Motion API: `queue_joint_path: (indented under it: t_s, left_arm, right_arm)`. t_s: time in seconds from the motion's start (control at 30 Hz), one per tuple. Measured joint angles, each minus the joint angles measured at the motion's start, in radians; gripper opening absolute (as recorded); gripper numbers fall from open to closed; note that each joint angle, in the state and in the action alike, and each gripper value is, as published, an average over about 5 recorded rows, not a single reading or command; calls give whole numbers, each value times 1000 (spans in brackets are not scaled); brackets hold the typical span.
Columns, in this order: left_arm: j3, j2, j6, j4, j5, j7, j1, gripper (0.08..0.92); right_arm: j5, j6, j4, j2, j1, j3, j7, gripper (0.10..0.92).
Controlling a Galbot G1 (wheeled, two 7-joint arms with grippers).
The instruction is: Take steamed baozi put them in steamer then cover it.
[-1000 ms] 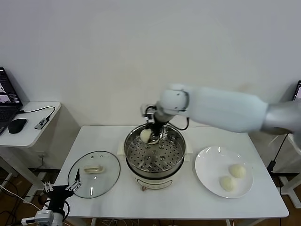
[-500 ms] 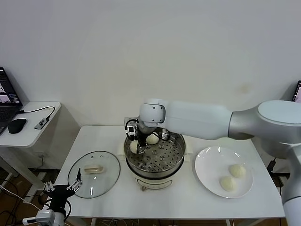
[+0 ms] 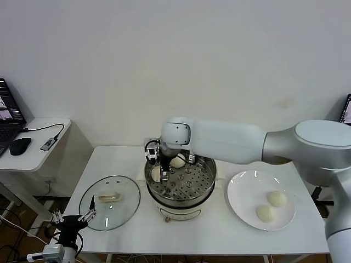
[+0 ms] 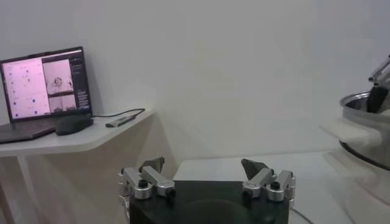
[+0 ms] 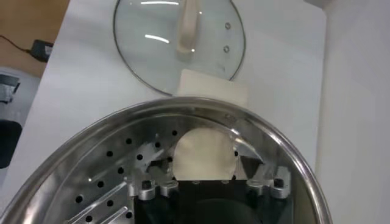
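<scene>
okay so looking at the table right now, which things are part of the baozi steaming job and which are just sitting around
Job things: steamer; baozi between the right gripper fingers, a second baozi in the tray, two more on the plate; cover.

Lying about: laptop, mouse; left gripper idle.
</scene>
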Motion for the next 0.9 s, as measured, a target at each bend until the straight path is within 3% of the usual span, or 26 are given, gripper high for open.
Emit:
queue_joint_path:
  t_s: [0.53,0.9]
  left_arm:
    - [23,11,2,-20,15,1,15,823]
    - [38,-2,2,-36,37,-3,35,823]
  right_arm:
    - [-180,163,269,-463,164,-43,-223,823]
    - [-389,287,373,-776,35,24,-271,823]
